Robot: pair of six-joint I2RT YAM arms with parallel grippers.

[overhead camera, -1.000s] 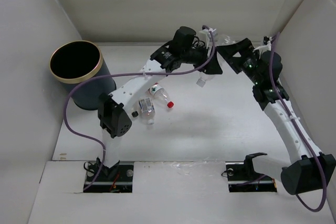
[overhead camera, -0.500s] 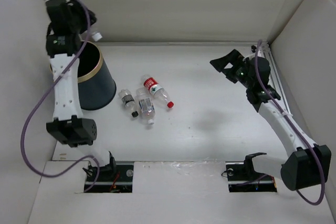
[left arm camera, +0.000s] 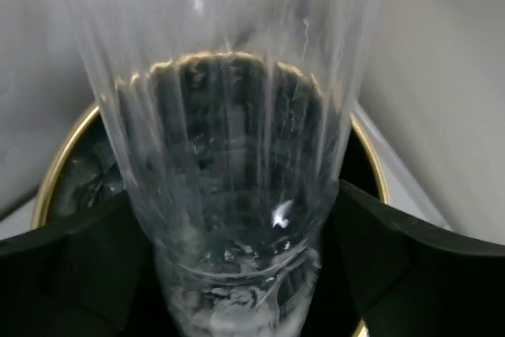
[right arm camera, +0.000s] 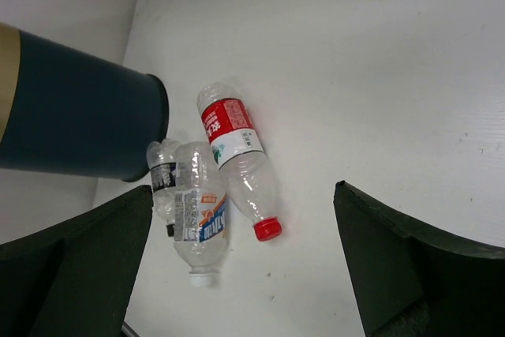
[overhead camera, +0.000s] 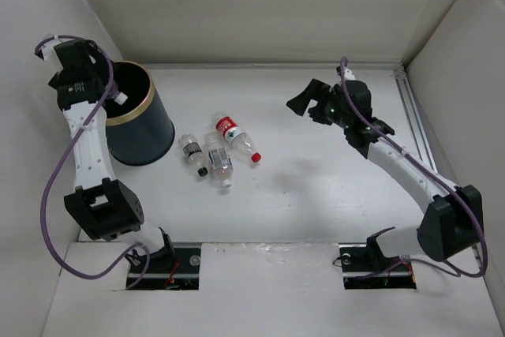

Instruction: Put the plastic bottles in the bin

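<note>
Surrounding white table (overhead camera: 316, 195), walls (overhead camera: 237, 13); left end effector (left arm camera: 237, 270) releasing bottle (left arm camera: 229, 116) into bin, right end effector (overhead camera: 301, 103) released.

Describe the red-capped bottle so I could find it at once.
Start at the dark navy bin with the gold rim, at the left of the table. Of the bottles lying beside its base, the red-capped bottle is farthest from it. Only it has a red label; the white-capped bottle and black-capped bottle don't.

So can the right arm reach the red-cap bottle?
Probably yes: the right gripper is open and empty, with only bare table between it and the red-cap bottle.
</note>
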